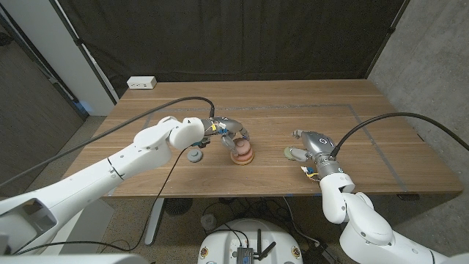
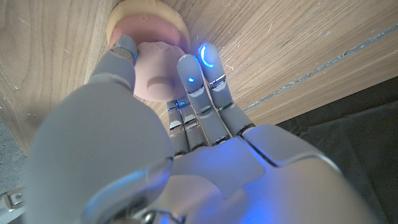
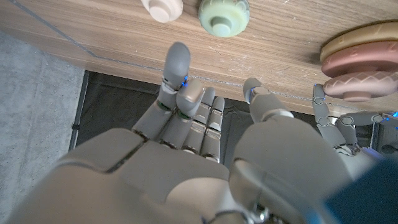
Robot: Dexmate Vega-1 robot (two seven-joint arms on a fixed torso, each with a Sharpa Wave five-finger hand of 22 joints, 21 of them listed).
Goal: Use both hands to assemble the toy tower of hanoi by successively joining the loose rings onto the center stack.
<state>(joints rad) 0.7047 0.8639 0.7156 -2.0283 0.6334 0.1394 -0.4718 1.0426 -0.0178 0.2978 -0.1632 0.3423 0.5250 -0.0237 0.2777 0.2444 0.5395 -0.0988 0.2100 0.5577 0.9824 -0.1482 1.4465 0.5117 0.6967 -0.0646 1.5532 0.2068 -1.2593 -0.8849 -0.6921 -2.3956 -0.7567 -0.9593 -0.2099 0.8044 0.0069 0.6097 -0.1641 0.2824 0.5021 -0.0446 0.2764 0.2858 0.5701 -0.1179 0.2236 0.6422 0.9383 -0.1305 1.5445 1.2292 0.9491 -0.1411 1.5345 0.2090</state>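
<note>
The center stack (image 1: 242,154) stands mid-table: a tan base (image 2: 149,14) with pink rings on it, also seen as stacked discs (image 3: 360,62). My left hand (image 1: 230,135) reaches over it, and its thumb (image 2: 122,55) and fingers (image 2: 198,74) pinch the top pale pink ring (image 2: 157,78) as it sits on the stack. A pale green ring (image 1: 292,152) (image 3: 224,12) lies on the table just in front of my right hand (image 1: 306,144), which holds nothing, its fingers (image 3: 177,62) spread apart. A small cream piece (image 3: 163,7) lies beside the green ring.
A grey ring (image 1: 195,155) lies on the table left of the stack, under my left forearm. A white power strip (image 1: 141,83) sits at the table's far left corner. Bare wood stretches across the back and right side of the table (image 1: 330,103).
</note>
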